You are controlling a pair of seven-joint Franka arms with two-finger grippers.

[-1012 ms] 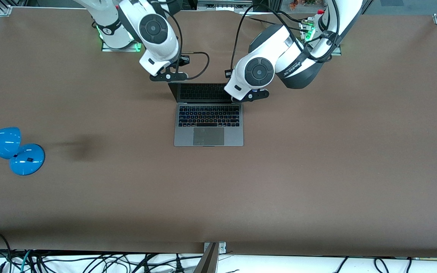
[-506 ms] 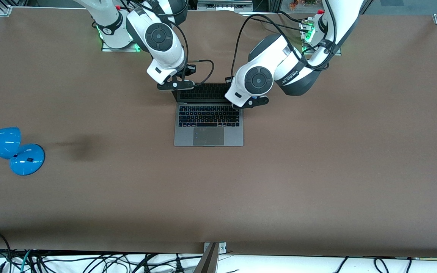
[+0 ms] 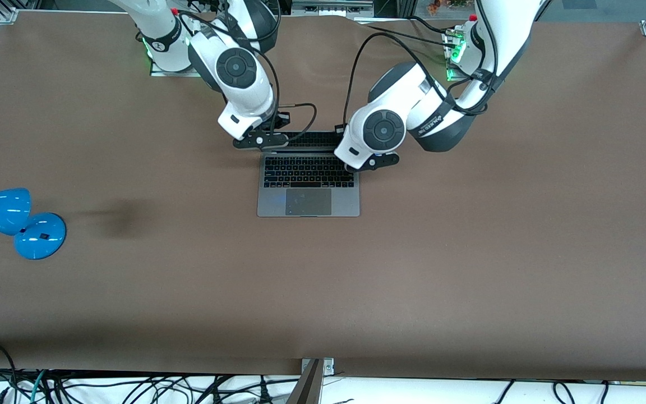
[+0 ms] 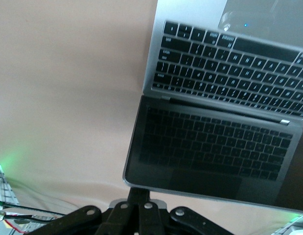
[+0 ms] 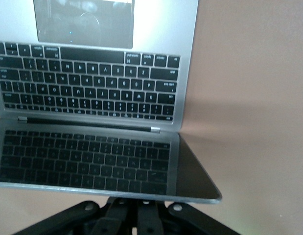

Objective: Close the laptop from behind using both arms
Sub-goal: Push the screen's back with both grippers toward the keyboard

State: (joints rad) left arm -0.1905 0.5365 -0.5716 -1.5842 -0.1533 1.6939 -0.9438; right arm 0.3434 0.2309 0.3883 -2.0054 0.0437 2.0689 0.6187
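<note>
- The laptop (image 3: pixel 308 185) is placed on the brown tabletop (image 3: pixel 469 252), about midway between its two short edges and closer to the edge where the arm bases are mounted than to the edge at the front camera.
- Its base lies flat, with the black keyboard (image 3: pixel 308 171) and the trackpad (image 3: pixel 308 201) facing up; the trackpad side is turned toward the front camera.
- The lid (image 3: pixel 309 140) is seen still open, with the keyboard uncovered. In both wrist views the keys are mirrored in the dark screen (image 4: pixel 210 152) (image 5: pixel 87 164).
- The right gripper (image 3: pixel 260 141) is located at the lid's top edge, at the corner toward the right arm's end of the tabletop. Its jaws are closed, with no object between them; the fingers (image 5: pixel 136 215) are seen together just at the lid's edge.
- The left gripper (image 3: pixel 372 163) is located at the lid's other corner, toward the left arm's end of the tabletop. Its jaws are closed too, and nothing is gripped; the fingers (image 4: pixel 141 215) are seen pressed together at the lid's edge.
- Whether the fingers really touch the lid cannot be decided with certainty.
- A blue desk lamp (image 3: pixel 14 221) is standing near the short edge at the right arm's end, well apart from the laptop.
- Black cables (image 3: pixel 48 387) are visible under the edge nearest to the front camera.
</note>
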